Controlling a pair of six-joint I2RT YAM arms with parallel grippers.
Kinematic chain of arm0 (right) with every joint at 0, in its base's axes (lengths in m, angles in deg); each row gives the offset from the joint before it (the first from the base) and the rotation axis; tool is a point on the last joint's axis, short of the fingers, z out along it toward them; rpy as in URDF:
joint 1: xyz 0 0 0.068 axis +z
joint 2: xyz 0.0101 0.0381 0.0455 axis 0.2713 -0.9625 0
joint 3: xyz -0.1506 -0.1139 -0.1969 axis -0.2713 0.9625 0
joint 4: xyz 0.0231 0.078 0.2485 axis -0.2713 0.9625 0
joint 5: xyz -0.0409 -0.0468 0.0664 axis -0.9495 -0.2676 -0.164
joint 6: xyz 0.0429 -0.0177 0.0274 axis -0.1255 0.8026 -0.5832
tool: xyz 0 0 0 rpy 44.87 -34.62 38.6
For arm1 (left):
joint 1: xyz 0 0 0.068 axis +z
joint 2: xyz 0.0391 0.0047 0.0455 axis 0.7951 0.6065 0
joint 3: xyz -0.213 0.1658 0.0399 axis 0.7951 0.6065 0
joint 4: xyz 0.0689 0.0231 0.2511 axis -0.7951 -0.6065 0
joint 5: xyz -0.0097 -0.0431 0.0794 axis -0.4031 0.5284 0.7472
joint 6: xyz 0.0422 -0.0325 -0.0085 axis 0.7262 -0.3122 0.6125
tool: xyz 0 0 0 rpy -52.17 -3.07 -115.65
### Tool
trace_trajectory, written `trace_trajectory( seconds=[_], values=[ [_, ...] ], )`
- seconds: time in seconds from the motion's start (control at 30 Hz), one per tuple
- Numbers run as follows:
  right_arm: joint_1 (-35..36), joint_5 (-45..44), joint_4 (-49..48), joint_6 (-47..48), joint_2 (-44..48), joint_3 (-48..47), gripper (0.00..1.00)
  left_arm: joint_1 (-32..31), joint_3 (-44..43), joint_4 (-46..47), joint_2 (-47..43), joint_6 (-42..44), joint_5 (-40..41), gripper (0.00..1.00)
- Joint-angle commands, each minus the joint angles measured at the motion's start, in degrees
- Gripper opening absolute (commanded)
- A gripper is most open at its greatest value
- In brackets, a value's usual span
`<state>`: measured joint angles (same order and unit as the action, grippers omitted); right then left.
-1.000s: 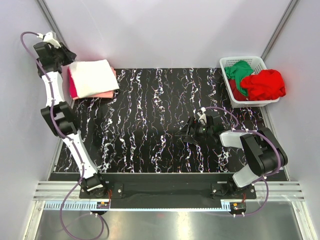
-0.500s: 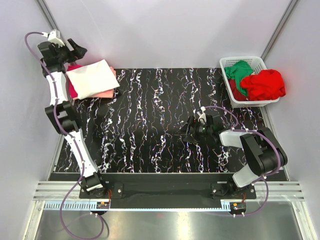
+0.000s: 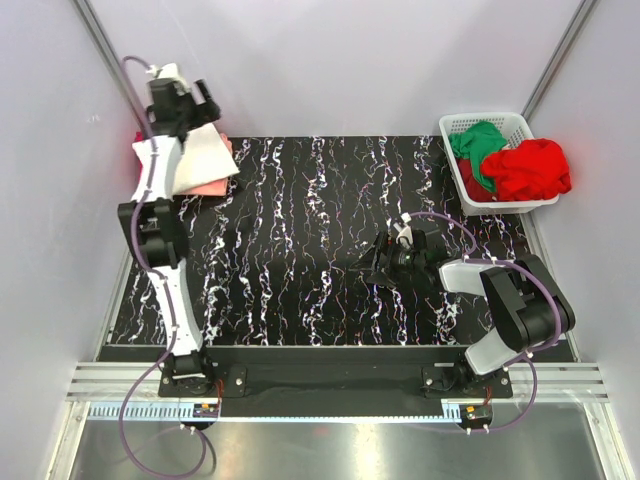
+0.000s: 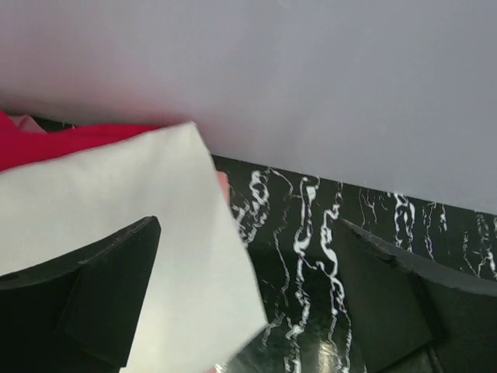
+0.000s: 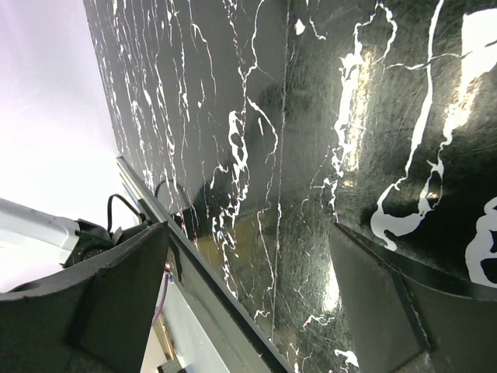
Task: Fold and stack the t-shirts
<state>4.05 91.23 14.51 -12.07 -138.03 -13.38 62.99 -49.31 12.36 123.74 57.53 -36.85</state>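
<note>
A folded white t-shirt [image 3: 207, 157] tops a stack at the table's far left corner, with a salmon-pink one [image 3: 207, 187] under it. The left wrist view shows the white tee [image 4: 132, 210] lying over a magenta one [image 4: 54, 144]. My left gripper [image 3: 205, 112] hovers over the stack's back edge, open [image 4: 248, 311] with nothing between its fingers. A green t-shirt [image 3: 478, 140] and a red t-shirt [image 3: 532, 168] lie crumpled in the basket. My right gripper [image 3: 378, 265] hangs open [image 5: 248, 303] low over the bare tabletop, right of centre, holding nothing.
The white slatted basket [image 3: 452, 124] stands at the far right corner. The black marbled tabletop [image 3: 300, 230] lies between the stack and the basket. Grey walls close in on the back and both sides. The right wrist view shows the table's metal edge rail [image 5: 202, 287].
My left gripper opened and let go of the white t-shirt. Its arm swung from the stack's left side to above its back edge. The right arm barely moved.
</note>
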Motion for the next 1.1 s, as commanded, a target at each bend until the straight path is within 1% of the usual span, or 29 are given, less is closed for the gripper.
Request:
trace_trajectory(
  seconds=[0.0, 0.03, 0.1, 0.13, 0.17, 0.2, 0.23, 0.3, 0.37, 0.43, 0.53, 0.63, 0.8, 1.03, 1.07],
  values=[
    [-0.5, 2.1, -1.8, 0.9, 0.0, -1.4, 0.91, -4.3, 3.7, -4.8, -9.0, 3.0, 25.8, 0.99],
    [-0.4, 2.3, -1.8, 1.3, -0.3, -1.6, 0.92, -3.9, 4.9, -6.4, -9.4, 0.9, 29.1, 0.97],
    [-0.5, 3.5, -1.8, 1.4, -1.2, -2.1, 0.92, -2.0, 9.6, -6.8, -10.6, -1.6, 28.5, 0.94],
    [-0.5, 4.0, -1.8, 1.7, -1.6, -2.4, 0.92, -1.2, 11.7, -7.0, -11.6, -4.2, 27.4, 0.89],
    [-0.4, 5.1, -1.9, 1.8, -2.0, -2.7, 0.92, -0.3, 13.9, -6.4, -12.2, -4.9, 26.6, 0.87],
    [-0.5, 5.6, -2.1, 2.0, -2.9, -3.1, 0.92, 0.9, 16.2, -3.7, -13.0, -5.4, 25.8, 0.86],
    [-0.5, 5.9, -2.2, 1.7, -3.1, -3.1, 0.92, 1.3, 21.0, -2.4, -13.8, -5.3, 25.2, 0.85],
    [-0.5, 5.9, -2.5, 1.6, -3.4, -3.1, 0.92, 2.0, 23.8, -1.0, -14.8, -4.2, 26.1, 0.85],
    [-0.5, 6.0, -2.6, 1.5, -3.4, -3.1, 0.92, 3.0, 24.8, -1.5, -14.4, -3.7, 28.2, 0.85],
    [-0.5, 6.1, -2.9, 1.3, -3.6, -3.2, 0.92, 3.7, 25.1, -1.8, -13.7, -3.9, 29.7, 0.86],
    [-0.5, 6.4, -3.0, 0.9, -4.0, -3.3, 0.92, 5.0, 23.5, -3.9, -11.7, -5.1, 31.5, 0.88],
    [-0.5, 6.6, -3.1, 1.0, -4.2, -3.3, 0.93, 6.1, 21.5, -4.3, -9.7, -5.4, 29.7, 0.88],
    [-0.9, 7.3, -3.5, 0.9, -4.5, -3.4, 0.93, 6.9, 17.8, -4.9, -6.6, -5.5, 29.1, 0.88],
    [-1.5, 8.2, -5.0, 0.1, -5.1, -3.1, 0.93, 8.7, 13.6, -4.9, -2.2, -5.7, 26.8, 0.84],
    [-1.5, 8.5, -5.3, 0.1, -5.3, -3.1, 0.93, 8.8, 13.1, -4.7, -1.8, -5.5, 26.4, 0.82]
  ],
)
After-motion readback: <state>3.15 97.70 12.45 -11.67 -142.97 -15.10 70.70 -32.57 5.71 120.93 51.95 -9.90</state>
